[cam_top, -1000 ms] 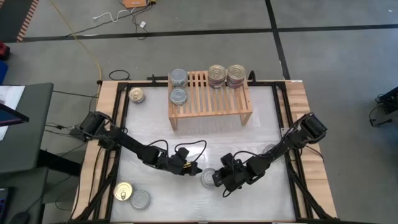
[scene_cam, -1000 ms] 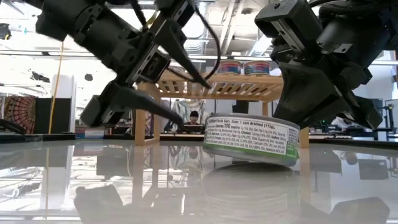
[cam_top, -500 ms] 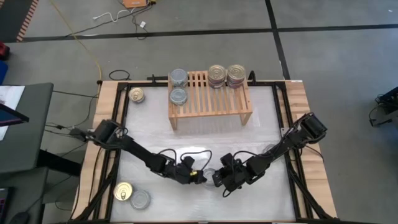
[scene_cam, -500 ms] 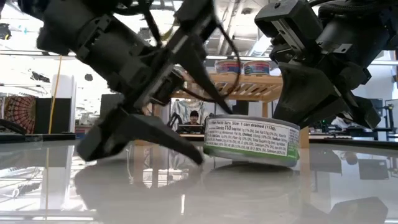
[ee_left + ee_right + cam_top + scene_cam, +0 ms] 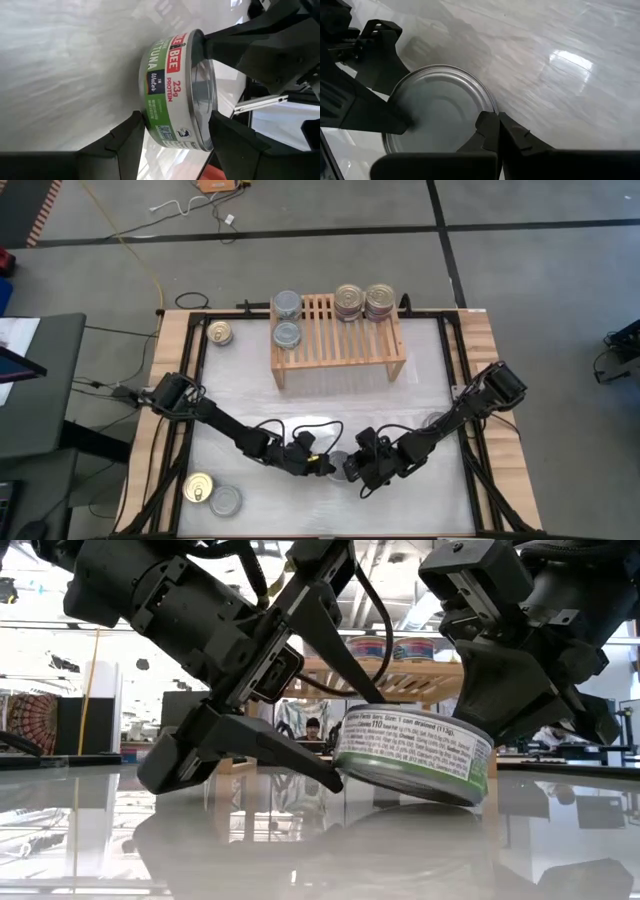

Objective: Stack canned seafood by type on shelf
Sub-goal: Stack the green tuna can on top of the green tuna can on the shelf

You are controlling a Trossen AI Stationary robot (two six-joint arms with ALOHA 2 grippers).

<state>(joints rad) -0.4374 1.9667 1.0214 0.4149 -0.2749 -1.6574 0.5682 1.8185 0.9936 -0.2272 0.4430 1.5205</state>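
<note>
Left gripper [image 5: 330, 755] has its fingers open around a tilted tin [image 5: 412, 753] near the table's front edge; right gripper [image 5: 497, 131], fingers pressed together, props its rim; the tin may slip

My fingers [image 5: 125, 137] are black — the tin [image 5: 175, 95] between them wears a green and white label with a red patch, a navy badge and a plain silver top.

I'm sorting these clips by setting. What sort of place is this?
Probably a robotics lab: a framed worktable on bare concrete floor with loose cables, and a person at desks behind.
</note>
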